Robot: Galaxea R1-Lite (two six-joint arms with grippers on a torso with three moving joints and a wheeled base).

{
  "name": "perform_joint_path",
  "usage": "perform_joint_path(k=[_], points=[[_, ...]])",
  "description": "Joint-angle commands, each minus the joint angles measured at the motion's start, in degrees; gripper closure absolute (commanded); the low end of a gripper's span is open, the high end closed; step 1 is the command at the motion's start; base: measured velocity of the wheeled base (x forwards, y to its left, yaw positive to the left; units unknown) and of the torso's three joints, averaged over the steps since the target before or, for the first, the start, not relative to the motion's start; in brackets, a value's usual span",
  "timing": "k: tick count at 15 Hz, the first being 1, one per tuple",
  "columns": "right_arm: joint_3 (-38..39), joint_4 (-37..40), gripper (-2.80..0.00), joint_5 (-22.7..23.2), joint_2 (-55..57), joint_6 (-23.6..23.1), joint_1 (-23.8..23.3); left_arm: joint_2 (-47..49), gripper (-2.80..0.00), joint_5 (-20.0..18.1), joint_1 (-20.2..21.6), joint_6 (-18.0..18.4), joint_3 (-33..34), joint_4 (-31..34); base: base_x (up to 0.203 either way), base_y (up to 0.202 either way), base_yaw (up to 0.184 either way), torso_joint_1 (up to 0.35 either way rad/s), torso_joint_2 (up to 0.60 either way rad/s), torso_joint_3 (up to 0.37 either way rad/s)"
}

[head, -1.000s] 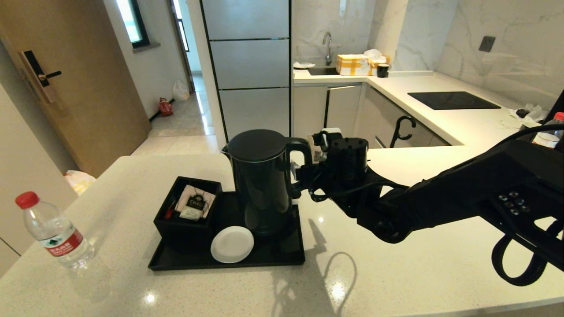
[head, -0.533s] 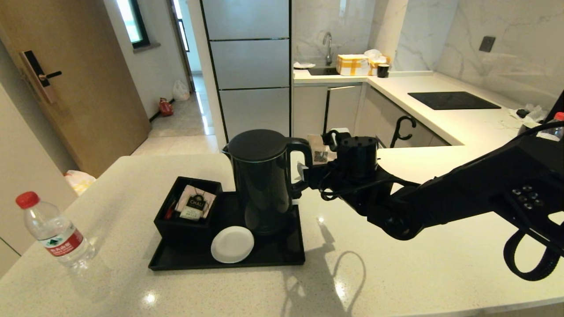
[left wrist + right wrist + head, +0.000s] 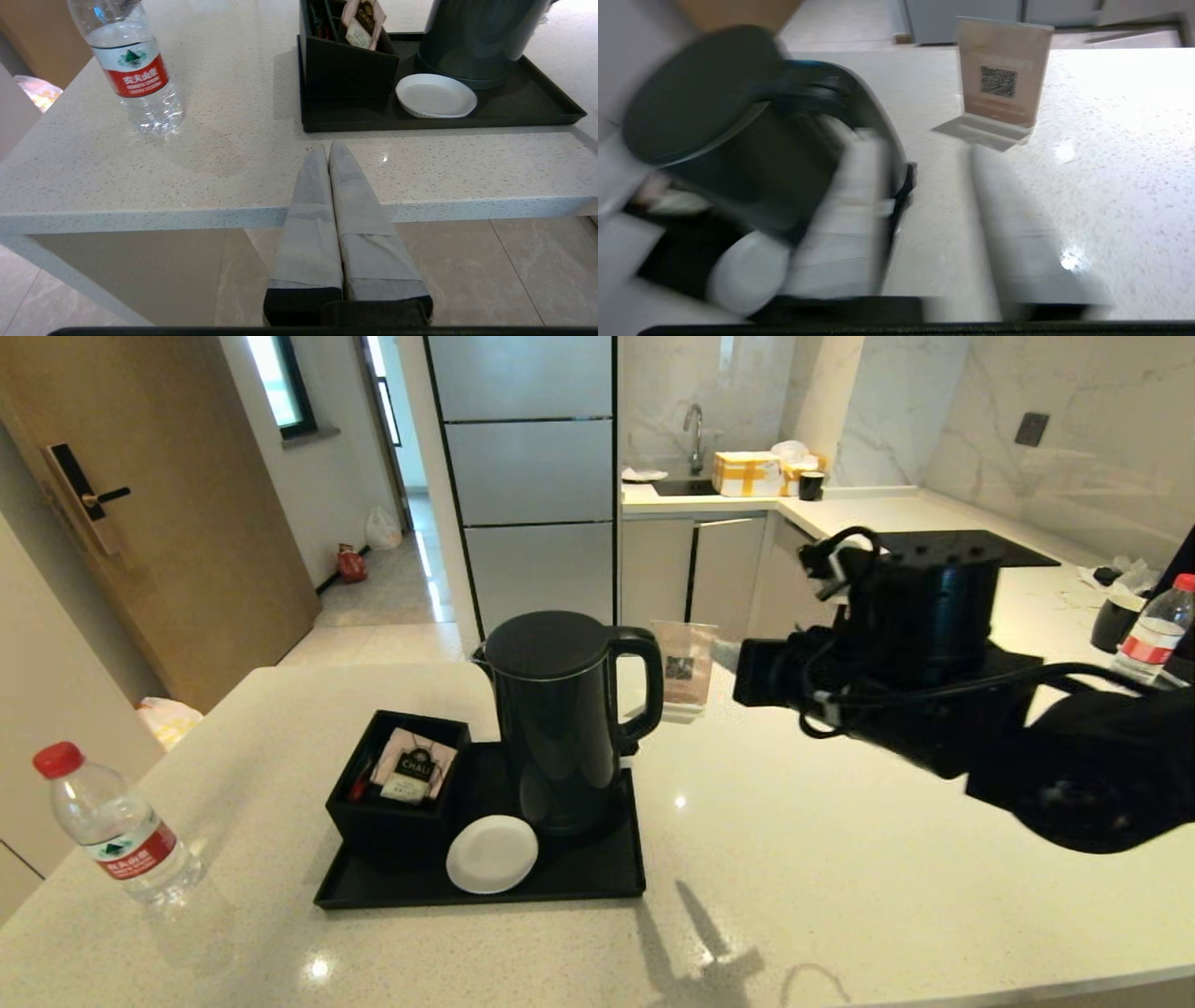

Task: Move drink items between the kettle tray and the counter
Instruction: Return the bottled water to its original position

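The black kettle (image 3: 560,719) stands upright at the back right of the black tray (image 3: 485,889), which lies on the speckled counter (image 3: 840,859). A clear water bottle (image 3: 112,831) with a red cap stands on the counter to the left of the tray. My right gripper (image 3: 726,655) hangs open and empty in the air to the right of the kettle's handle (image 3: 644,691), apart from it. In the right wrist view the gripper (image 3: 922,144) has only counter between its fingers, with the kettle (image 3: 728,130) beside it. My left gripper (image 3: 327,147) is shut and empty at the counter's near edge, short of the tray (image 3: 537,112).
A black box of tea sachets (image 3: 397,784) and a white coaster (image 3: 492,854) share the tray. A small QR-code sign (image 3: 686,667) stands behind the kettle. A second bottle (image 3: 1156,635) and a dark cup (image 3: 1116,621) stand far right, near the hob (image 3: 962,549).
My right gripper has drawn back from the kettle's handle, moving right and upward. The kettle stays on the tray. The bottle on the left has not moved.
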Motion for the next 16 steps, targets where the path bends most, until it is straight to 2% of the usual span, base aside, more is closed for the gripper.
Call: perform_joint_path(k=[1,4,5,7,9,11,14,16], points=[[1.9,9.2,0.00,1.3,-16.5,0.7,-3.7,0.0,0.00,0.0,0.0,0.0,0.0,0.0,0.000,0.000,0.000,0.000,0.00,0.000],[4.2,27.7,0.00,1.9,-33.0,2.0,-13.3,0.0,0.00,0.0,0.1,0.0,0.0,0.0,0.000,0.000,0.000,0.000,0.00,0.000],[4.7,33.4,0.00,0.5,-37.1,2.3,-16.9,0.0,0.00,0.0,0.1,0.0,0.0,0.0,0.000,0.000,0.000,0.000,0.00,0.000],[5.3,40.2,0.00,-5.5,-44.5,2.6,-21.6,0.0,0.00,0.0,0.0,0.0,0.0,0.0,0.000,0.000,0.000,0.000,0.00,0.000],[5.5,47.7,0.00,-10.8,-55.1,2.5,-23.8,0.0,0.00,0.0,0.0,0.0,0.0,0.0,0.000,0.000,0.000,0.000,0.00,0.000],[5.9,56.6,0.00,-14.1,-64.4,2.3,-25.1,0.0,0.00,0.0,0.0,0.0,0.0,0.0,0.000,0.000,0.000,0.000,0.00,0.000],[8.4,67.6,0.00,-15.2,-77.2,1.4,-28.8,0.0,0.00,0.0,0.0,0.0,0.0,0.0,0.000,0.000,0.000,0.000,0.00,0.000],[13.5,70.7,0.00,-14.4,-88.1,-0.8,-30.7,0.0,0.00,0.0,0.0,0.0,0.0,0.0,0.000,0.000,0.000,0.000,0.00,0.000]])
